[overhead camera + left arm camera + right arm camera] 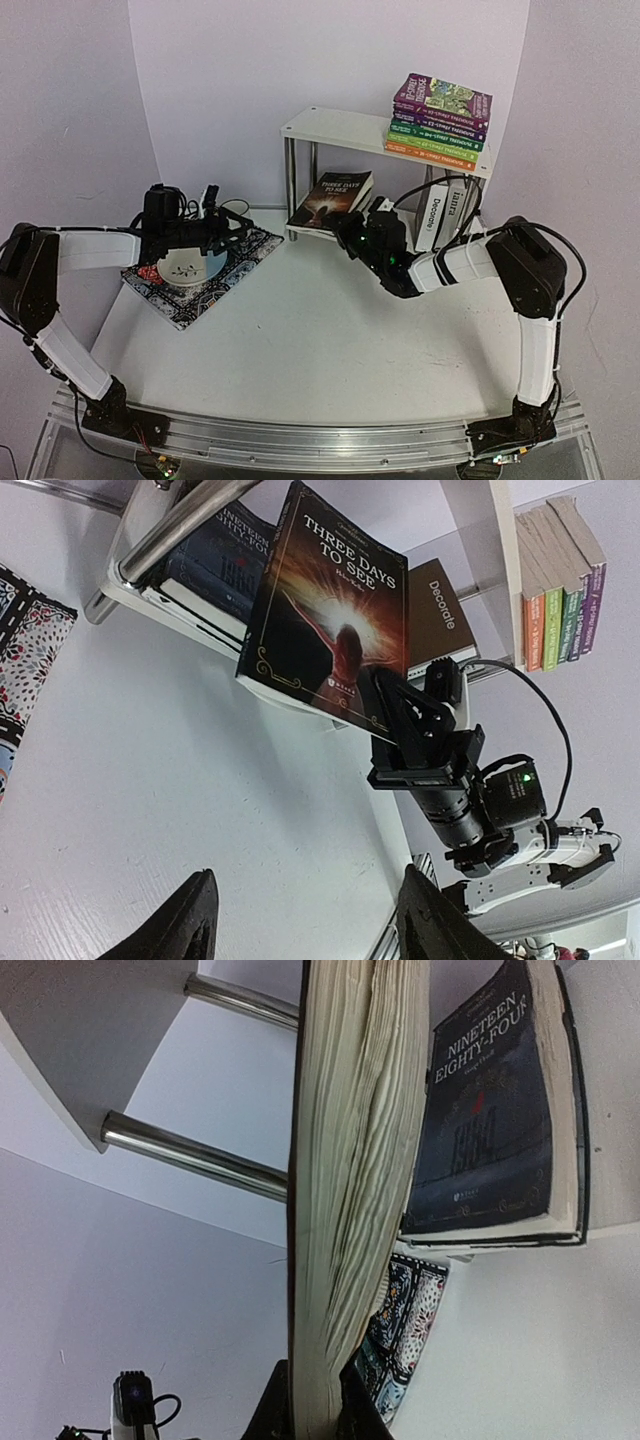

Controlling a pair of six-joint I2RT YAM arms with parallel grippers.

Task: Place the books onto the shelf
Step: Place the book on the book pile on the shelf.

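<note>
Right gripper clamped on the Three Days to See book at the shelf's lower board.
I see that book tilted just ahead of my right fingers, overlapping the Nineteen Eighty-Four book lying beyond it. Left gripper hangs released and empty, by a cup on the placemat.

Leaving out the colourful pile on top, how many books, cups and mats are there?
Books: 4 (Three Days to See, Nineteen Eighty-Four, two white upright ones)
Cups: 1
Mats: 1
Total: 6
</note>
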